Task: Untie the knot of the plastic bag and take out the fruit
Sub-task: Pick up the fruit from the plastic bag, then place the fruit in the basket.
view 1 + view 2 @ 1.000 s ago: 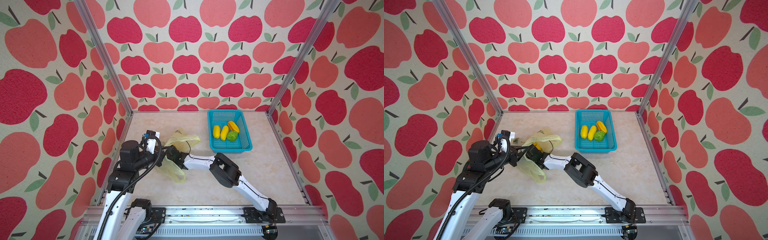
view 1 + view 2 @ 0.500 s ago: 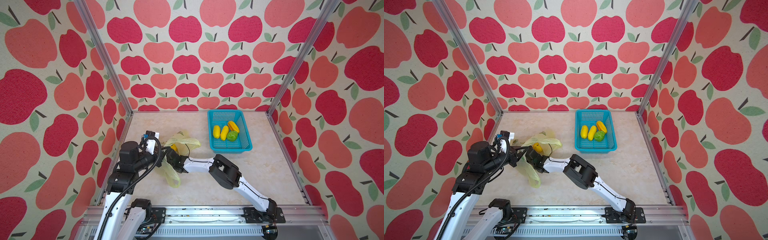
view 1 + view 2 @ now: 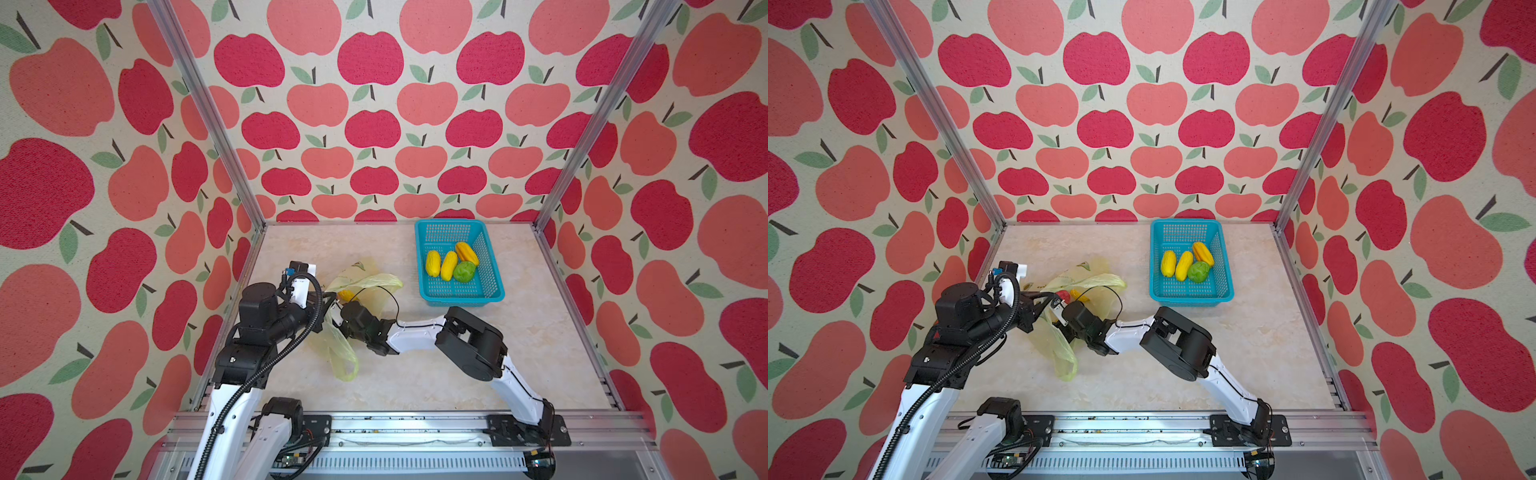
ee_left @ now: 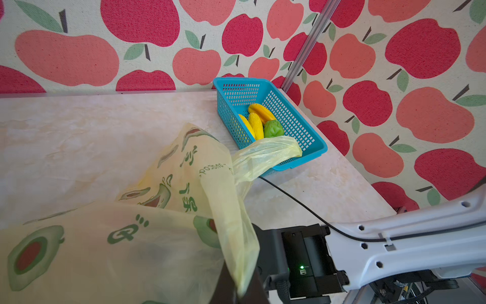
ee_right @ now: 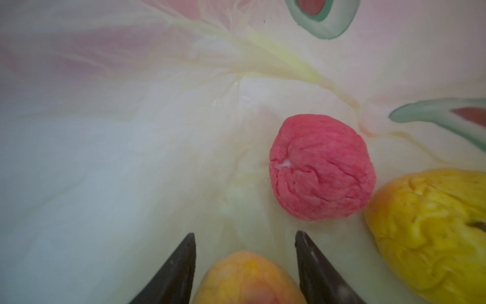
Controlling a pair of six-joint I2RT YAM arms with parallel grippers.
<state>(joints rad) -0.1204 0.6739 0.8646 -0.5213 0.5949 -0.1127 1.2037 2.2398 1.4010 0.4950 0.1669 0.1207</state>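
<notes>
Both top views show the bag [image 3: 365, 282] at the left, its edge pinched and lifted by the closed left gripper [image 3: 329, 302]. The right arm [image 3: 415, 332] reaches inside. Four fruits [image 3: 449, 264] lie in the basket [image 3: 461, 297].

Left wrist: the bag drapes over the gripper.

Right wrist: inside the bag, the right gripper [image 5: 244, 237] straddles a peach fruit [image 5: 247, 279]; whether it grips, I cannot tell. A pink fruit [image 5: 320, 168] and a yellow fruit [image 5: 431, 231] lie beside.
</notes>
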